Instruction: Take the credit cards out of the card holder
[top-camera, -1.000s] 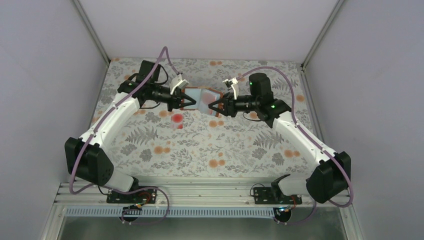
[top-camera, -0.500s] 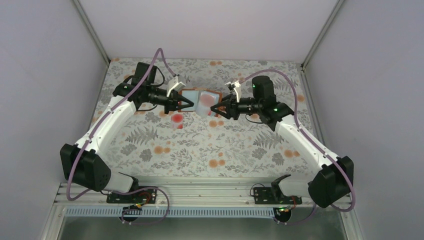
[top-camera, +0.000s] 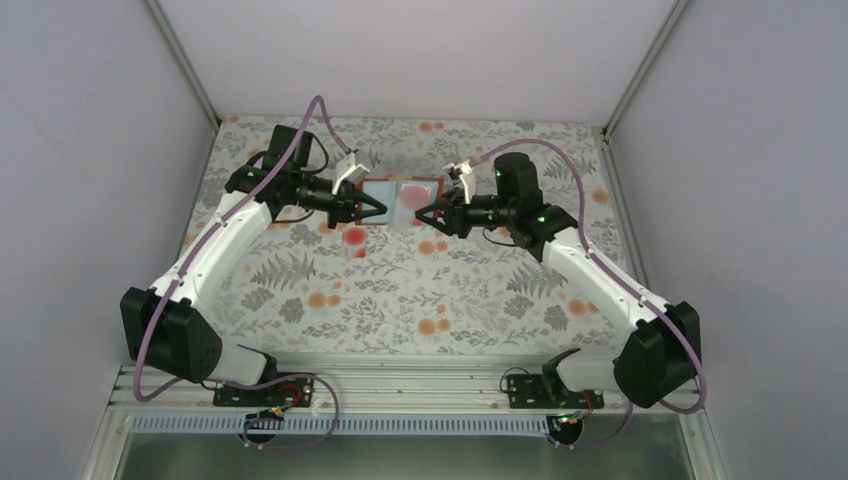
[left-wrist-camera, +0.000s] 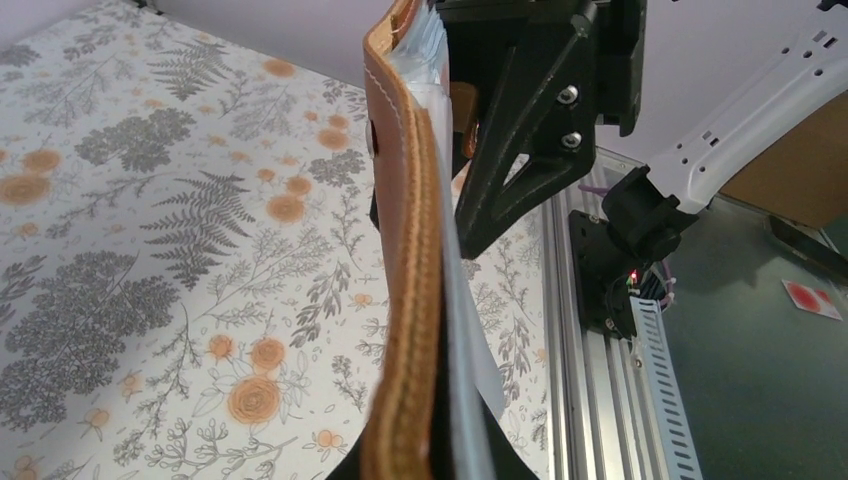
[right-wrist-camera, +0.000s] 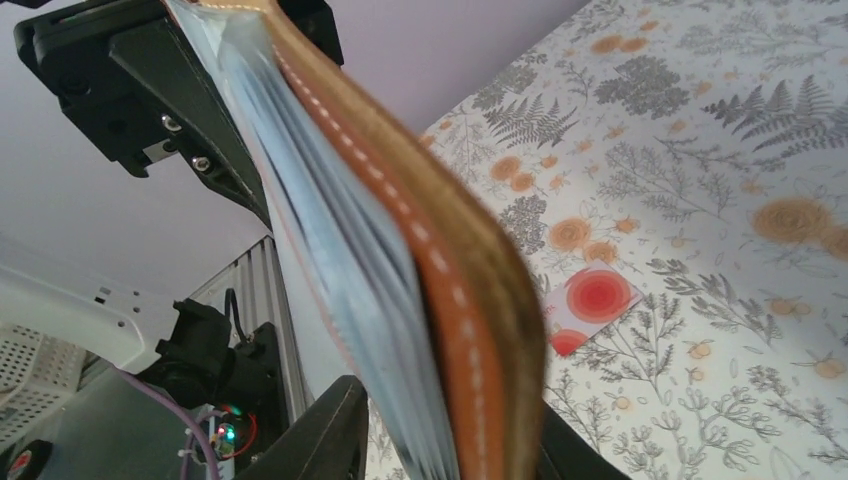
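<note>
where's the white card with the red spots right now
In the top view the spotted card lies flat on the floral table, left of centre, just on the near side of the left gripper and the card holder.

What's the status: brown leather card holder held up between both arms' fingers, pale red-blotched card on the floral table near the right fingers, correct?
Wrong side: the top view shows the pale red-blotched card on the floral table near the left fingers. The brown leather card holder is held up by the left fingers only.

No legible text, label or number on anything in view.
</note>
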